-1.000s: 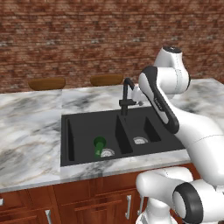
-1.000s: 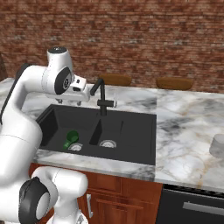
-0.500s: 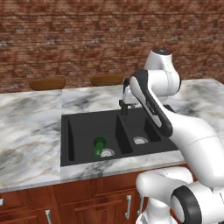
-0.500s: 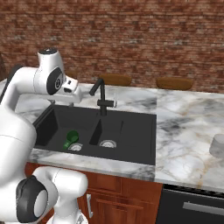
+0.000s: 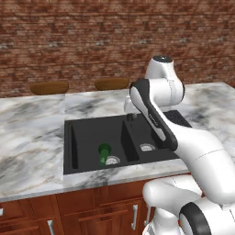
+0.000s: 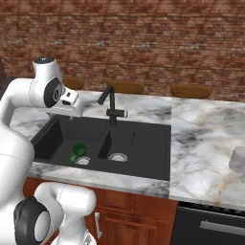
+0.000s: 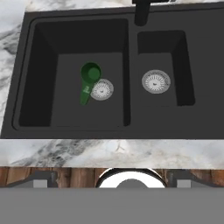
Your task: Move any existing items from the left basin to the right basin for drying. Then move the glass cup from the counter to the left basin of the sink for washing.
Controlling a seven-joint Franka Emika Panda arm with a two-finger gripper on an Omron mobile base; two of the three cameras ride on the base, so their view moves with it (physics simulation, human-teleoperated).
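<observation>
Looking down from the hand view, the black sink (image 7: pixel 17 78) has a raised rim all around, and a thin wall splits it into two tubs. The left basin (image 7: pixel 65 109) is the wide one, with lots of bare floor around the green item (image 7: pixel 89 81). That item is shiny and dark green, round and fat at one end and thin at the other. It lies flat on the floor of the left basin, right beside the round silver drain (image 7: pixel 102 89), maybe touching it. The right basin (image 7: pixel 175 78) is thin and deep, with its own silver drain (image 7: pixel 155 81) and nothing else in it. The black faucet (image 6: pixel 110 106) stands at the back, over the wall between the tubs. The gripper (image 7: pixel 111 181) is high above the front edge of the counter (image 7: pixel 131 151), well away from the green item. Its fingers (image 7: pixel 41 179) stand wide apart and hold nothing. The counter is smooth white stone with grey swirls. The glass cup (image 6: pixel 238 160) stands far off to the right on it, pale and round.
</observation>
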